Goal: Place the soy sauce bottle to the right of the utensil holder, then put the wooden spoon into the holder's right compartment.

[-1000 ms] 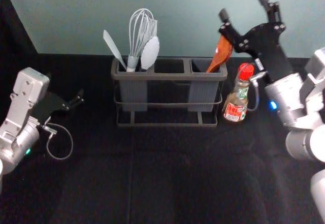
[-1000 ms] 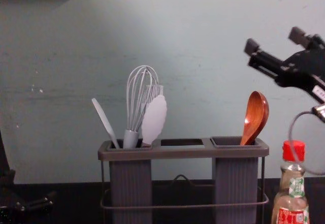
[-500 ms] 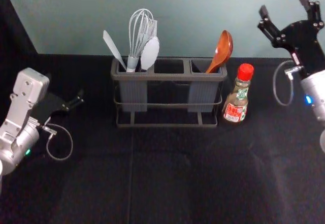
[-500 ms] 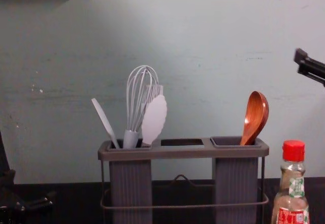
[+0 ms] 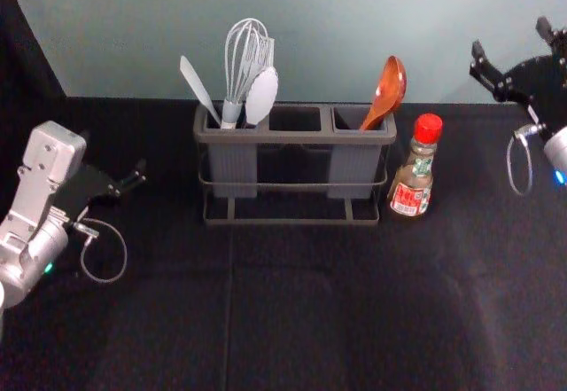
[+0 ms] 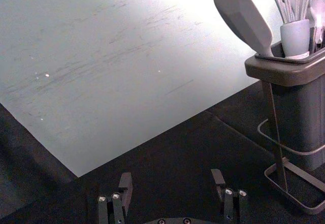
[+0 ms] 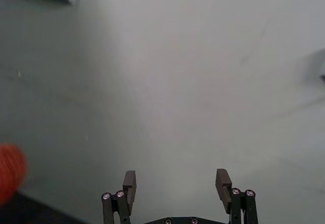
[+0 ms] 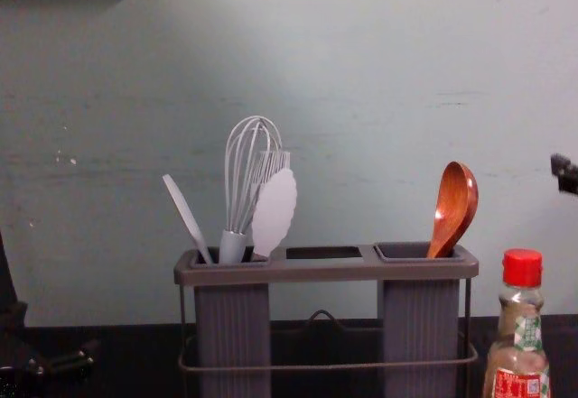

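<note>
Moved since the earlier frames: the right gripper (image 5: pixel 511 36), withdrawn from beside the spoon's bowl to the head view's right edge, well apart from everything on the table. Its jaws stand spread with nothing between them. With both items in place, the task appears complete; only the arm's retreat seems to remain.

Near to far, as seen from the robot's side of the room: the left gripper (image 6: pixel 171 178) is parked at the left, its jaws likewise spread and holding nothing. The soy sauce bottle (image 5: pixel 413 178) stands upright just beside the utensil holder's right end, long axis vertical, red cap (image 5: pixel 428 128) uppermost, label toward the robot. The utensil holder (image 5: pixel 292 134) lies lengthwise from left to right. Behind its front rim, the wooden spoon (image 5: pixel 390 85) rests in the right compartment (image 5: pixel 350 118), handle down, bowl up, its long axis steep and leaning to the right. Beyond is the wall (image 5: pixel 301 54).
</note>
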Robot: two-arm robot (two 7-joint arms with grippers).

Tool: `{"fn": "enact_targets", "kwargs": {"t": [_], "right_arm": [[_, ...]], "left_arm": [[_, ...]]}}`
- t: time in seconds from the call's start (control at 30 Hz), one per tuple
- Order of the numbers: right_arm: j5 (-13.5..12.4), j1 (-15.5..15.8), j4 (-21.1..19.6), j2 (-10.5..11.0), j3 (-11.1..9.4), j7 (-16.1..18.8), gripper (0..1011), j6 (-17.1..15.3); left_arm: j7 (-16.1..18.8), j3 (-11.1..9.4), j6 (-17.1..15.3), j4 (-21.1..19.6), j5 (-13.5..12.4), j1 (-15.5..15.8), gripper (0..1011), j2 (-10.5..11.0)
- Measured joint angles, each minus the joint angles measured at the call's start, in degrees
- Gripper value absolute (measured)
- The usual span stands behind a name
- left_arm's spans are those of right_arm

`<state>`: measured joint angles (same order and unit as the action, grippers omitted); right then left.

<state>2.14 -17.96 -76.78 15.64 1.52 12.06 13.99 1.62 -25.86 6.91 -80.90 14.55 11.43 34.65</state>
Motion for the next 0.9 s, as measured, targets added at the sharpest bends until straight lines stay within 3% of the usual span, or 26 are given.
{"fn": "enact_targets", "kwargs": {"t": [0.43, 0.9], "right_arm": [[1.35, -0.71, 3.99, 0.71, 1.92, -0.01, 1004, -8.12], [1.18, -1.08, 8.29, 0.00, 3.35, -0.06, 1004, -7.47]], "left_arm": [[0.00, 0.00, 0.00, 0.00, 0.00, 0.00, 1011, 0.00], [0.00, 0.00, 0.00, 0.00, 0.00, 0.00, 1011, 0.00]]}}
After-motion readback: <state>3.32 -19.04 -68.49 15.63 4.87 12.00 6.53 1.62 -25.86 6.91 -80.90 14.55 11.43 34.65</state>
